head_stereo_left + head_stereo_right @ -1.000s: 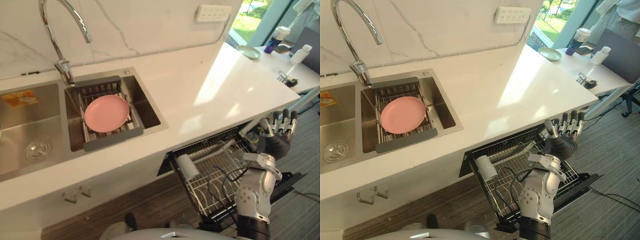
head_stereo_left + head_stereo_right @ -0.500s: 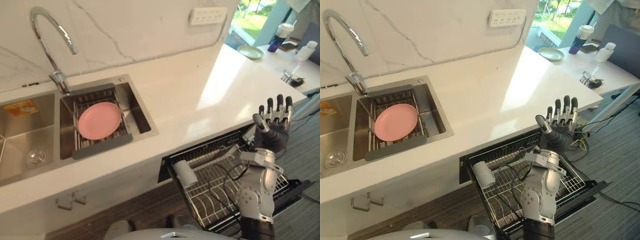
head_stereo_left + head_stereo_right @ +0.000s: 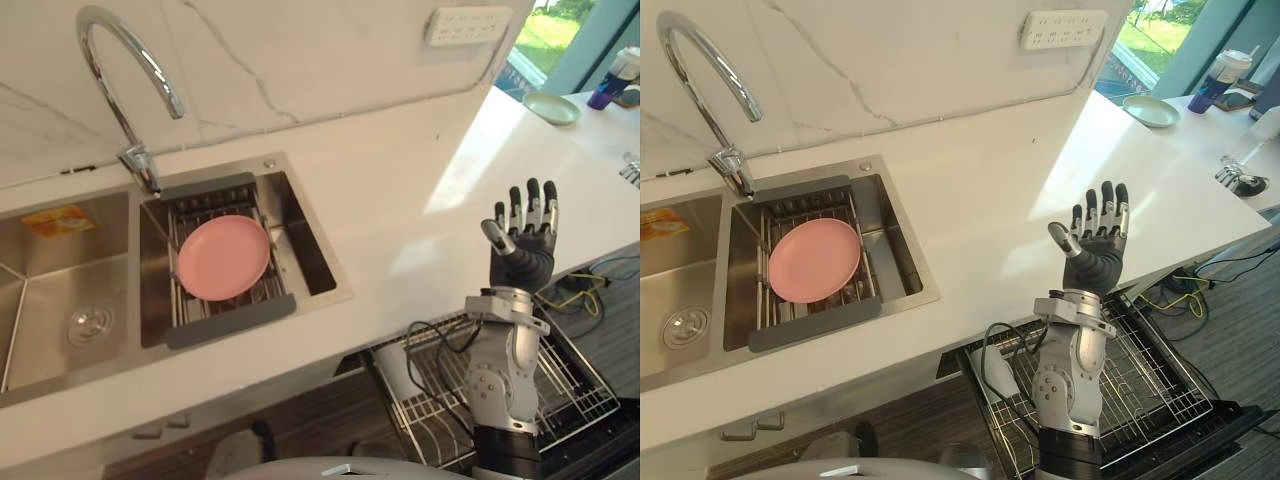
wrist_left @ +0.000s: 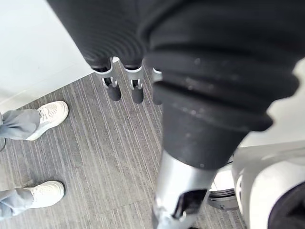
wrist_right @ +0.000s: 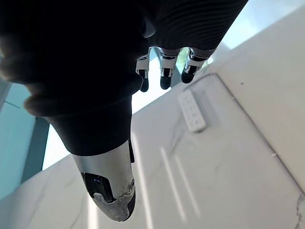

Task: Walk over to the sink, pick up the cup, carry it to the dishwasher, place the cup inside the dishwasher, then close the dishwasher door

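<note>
White stone countertop [image 3: 980,190] under a veined backsplash, socket strip [image 3: 1064,29] on the wall. Steel double sink [image 3: 902,255] set in, gooseneck tap [image 3: 710,90] behind it. Pink plate [image 3: 813,260] flat on a dark drain rack [image 3: 815,322] across the basin nearer the right hand.

Right hand [image 3: 1095,262] raised in front of the counter's edge. Fingers [image 3: 1107,205] straight and slightly spread, thumb out to the side, holding nothing.

Below the wrist, well under the fingertips: open dishwasher with door [image 3: 1240,420] down and wire rack [image 3: 1140,390] pulled out. White cup [image 3: 1000,380] in the rack's sink-side end, apparently on its side. Down and to the left of the fingers, well apart from them, untouched by either hand.

Far past the fingertips: pale green plate [image 3: 1150,110] and purple bottle [image 3: 1223,78] on a side surface.

Left hand [image 4: 114,43] seen from its wrist: fingers hanging straight, close together, empty, pointing at the grey plank floor [image 4: 105,157]. Person's white shoes [image 4: 50,114] on the floor beyond the fingertips.
</note>
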